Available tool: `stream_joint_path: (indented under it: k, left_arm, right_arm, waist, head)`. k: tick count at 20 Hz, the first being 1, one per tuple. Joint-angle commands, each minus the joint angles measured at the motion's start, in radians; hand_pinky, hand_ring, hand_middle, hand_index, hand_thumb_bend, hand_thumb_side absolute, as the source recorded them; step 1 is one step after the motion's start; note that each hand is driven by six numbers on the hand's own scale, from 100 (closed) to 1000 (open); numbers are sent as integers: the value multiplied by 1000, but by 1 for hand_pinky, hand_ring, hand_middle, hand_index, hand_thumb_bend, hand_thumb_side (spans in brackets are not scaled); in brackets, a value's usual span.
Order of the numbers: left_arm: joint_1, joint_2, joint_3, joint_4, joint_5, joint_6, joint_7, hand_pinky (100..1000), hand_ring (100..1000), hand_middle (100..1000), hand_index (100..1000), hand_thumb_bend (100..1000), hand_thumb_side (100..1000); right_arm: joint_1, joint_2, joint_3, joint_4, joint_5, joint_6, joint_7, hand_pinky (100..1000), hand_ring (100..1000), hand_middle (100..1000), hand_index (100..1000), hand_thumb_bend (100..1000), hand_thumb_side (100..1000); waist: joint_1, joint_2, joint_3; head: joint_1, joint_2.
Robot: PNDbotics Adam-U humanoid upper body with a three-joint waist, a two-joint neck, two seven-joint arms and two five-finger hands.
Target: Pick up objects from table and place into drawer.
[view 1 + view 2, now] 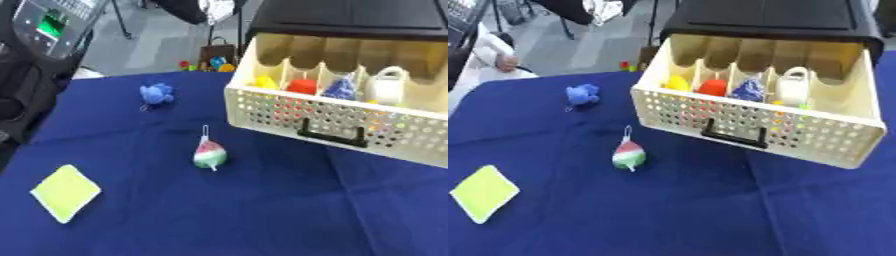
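A cream perforated drawer (833, 142) with a black handle (732, 135) stands pulled out of its black cabinet (767, 20) at the right. Its compartments hold a yellow thing (677, 83), a red thing (713, 87), a blue thing (749, 89) and a white thing (794, 87). On the blue tablecloth lie a watermelon-coloured toy with a loop (209, 154), a small blue plush (157, 94) farther back, and a flat yellow-green square (66, 192) at the front left. Part of one of my hands shows at the top of both views.
The blue tablecloth (262, 215) covers the whole table. Beyond its far edge stand a small brown box with coloured toys (214, 57) and chair legs on a grey floor. My dark arm with a green light shows at the upper left.
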Motion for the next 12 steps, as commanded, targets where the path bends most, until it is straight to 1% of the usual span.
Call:
stream_joint_path:
  k: [1,7,10,11,12]
  left_arm:
    - [-30,-2,2,-11,13,3,-8,266,466,405,711,100,308]
    - [-44,-31,-13,12,25,9,0,265,464,401,710,100,334]
    - [-47,-48,-24,42,37,15,22,265,464,391,706,100,373]
    - [-48,-54,-28,53,42,16,30,265,465,390,705,100,374]
    - [-50,-59,-33,63,46,15,37,264,464,389,704,100,380]
  right_arm:
    - [-11,-30,-8,-9,-15,-4,-12,585,607,677,728,100,668]
    - [-17,-29,-6,-9,-18,-2,-10,585,606,682,728,100,669]
    - [-23,-29,-5,-9,-20,-2,-9,586,606,684,728,100,669]
    - [-25,-29,-5,-9,-20,-3,-9,586,606,685,728,100,669]
    - [-27,-29,-5,-9,-20,-3,-9,585,606,685,728,100,669]
  waist:
    - [-4,-22,-2]
    - [5,-24,-9]
    - [11,-20,-19]
    - [12,-19,-22]
    - [14,-17,-25]
  head:
    - [5,10]
    - [13,4]
    - [26,-1]
    - [30,-8]
    - [35,-23]
